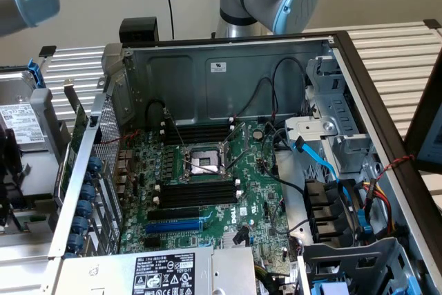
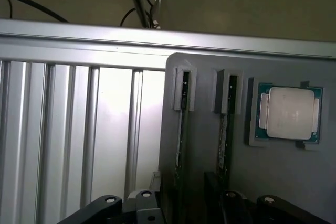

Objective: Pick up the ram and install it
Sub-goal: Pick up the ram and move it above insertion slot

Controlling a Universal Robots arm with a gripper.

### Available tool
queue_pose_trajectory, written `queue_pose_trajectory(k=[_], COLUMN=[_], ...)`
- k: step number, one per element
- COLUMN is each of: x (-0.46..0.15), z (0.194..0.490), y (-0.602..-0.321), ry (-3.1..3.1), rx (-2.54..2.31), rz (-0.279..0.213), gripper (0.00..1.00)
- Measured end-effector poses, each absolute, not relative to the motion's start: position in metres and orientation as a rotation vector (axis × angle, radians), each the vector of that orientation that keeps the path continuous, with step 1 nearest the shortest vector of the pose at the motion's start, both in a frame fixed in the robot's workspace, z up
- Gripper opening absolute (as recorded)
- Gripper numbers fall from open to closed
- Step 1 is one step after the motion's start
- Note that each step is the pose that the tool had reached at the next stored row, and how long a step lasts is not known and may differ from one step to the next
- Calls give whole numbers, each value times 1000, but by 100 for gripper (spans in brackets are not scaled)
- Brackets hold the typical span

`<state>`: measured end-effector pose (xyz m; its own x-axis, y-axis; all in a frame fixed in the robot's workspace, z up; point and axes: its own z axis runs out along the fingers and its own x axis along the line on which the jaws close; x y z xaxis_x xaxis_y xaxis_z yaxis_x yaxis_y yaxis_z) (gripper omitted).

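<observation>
Hovering above the ram [image 2: 180,129] (claw [image 2: 186,205] spread)

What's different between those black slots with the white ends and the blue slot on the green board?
The black memory slots sit several side by side, in rows flanking the square socket; the blue expansion slot is single, further from it. The black memory slots have white end clips; the blue expansion slot shows none. Both are long, narrow, parallel and look empty.
</observation>
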<state>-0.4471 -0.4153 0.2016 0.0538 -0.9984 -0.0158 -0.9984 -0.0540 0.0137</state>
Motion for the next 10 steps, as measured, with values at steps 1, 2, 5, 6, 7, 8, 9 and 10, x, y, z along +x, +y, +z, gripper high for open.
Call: queue_pose_trajectory(k=[1,2,5,6,7,8,9,10], x=[-447,-447,-447,-447,-447,-447,-447,-448], z=[201,200,199,199,200,205,209,214], y=[-415,-415,-416,-417,-417,-418,-419,-420], ry=[2159,2159,2156,2156,2156,2156,2156,2156], rx=[-2279,-2278,-2276,-2276,-2276,-2275,-2276,-2276], rz=[35,36,42,42,42,43,43,43], gripper=[42,42,30,24,18,18,13,13])
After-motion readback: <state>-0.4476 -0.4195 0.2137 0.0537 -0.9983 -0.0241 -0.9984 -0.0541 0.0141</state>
